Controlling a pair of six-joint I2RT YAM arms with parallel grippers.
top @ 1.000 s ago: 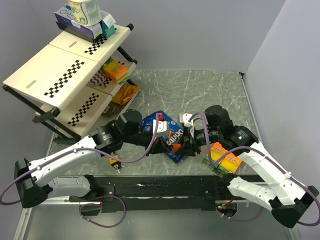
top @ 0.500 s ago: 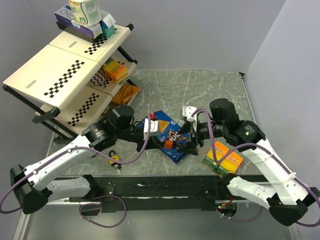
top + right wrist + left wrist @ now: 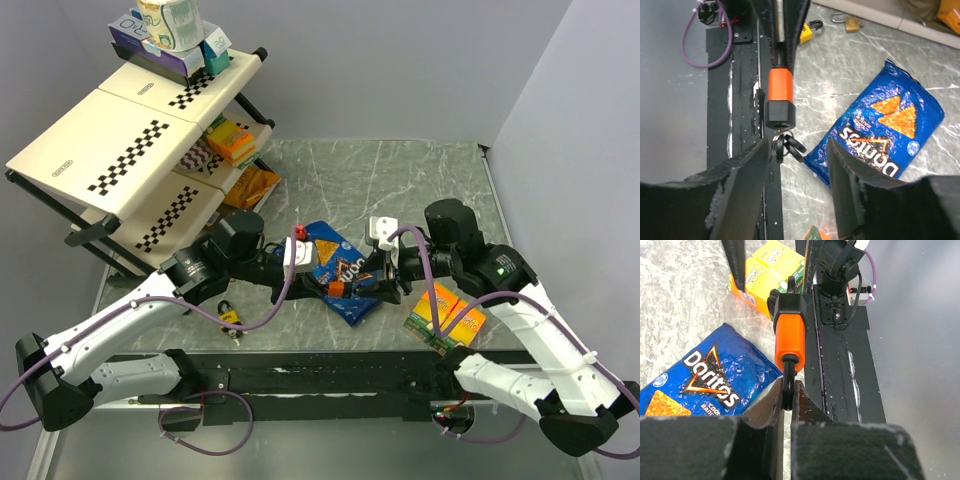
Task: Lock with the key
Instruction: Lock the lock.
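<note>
The padlock [image 3: 790,335] has an orange body with a black end cap and a dark shackle. It hangs in the air over the front middle of the table [image 3: 400,180], above the near edge of a blue Doritos bag [image 3: 340,272]. The left gripper [image 3: 788,392] is clamped on the shackle, with the lock body sticking straight out from its tips. A small bunch of dark keys [image 3: 787,147] dangles from the black end. The right gripper [image 3: 790,170] faces that end with its jaws apart. The keys lie between its fingers [image 3: 742,185], close to one of them and not pinched.

At 10 o'clock from the lock stands a tilted rack [image 3: 140,130] with cream, checker-marked shelves. Its top shelf carries a purple box [image 3: 165,52], a teal box and a pale round tub. A lower shelf holds an orange-and-yellow pack [image 3: 232,140], and a brown bag [image 3: 250,185] lies below that.

At 4 o'clock from the lock, a pair of orange-and-yellow boxes [image 3: 448,315] lies flat. At 8 o'clock, a small yellow padlock [image 3: 230,318] rests near the front edge.

The tabletop is grey-green marble with pale veins, and plain grey walls close it in.
</note>
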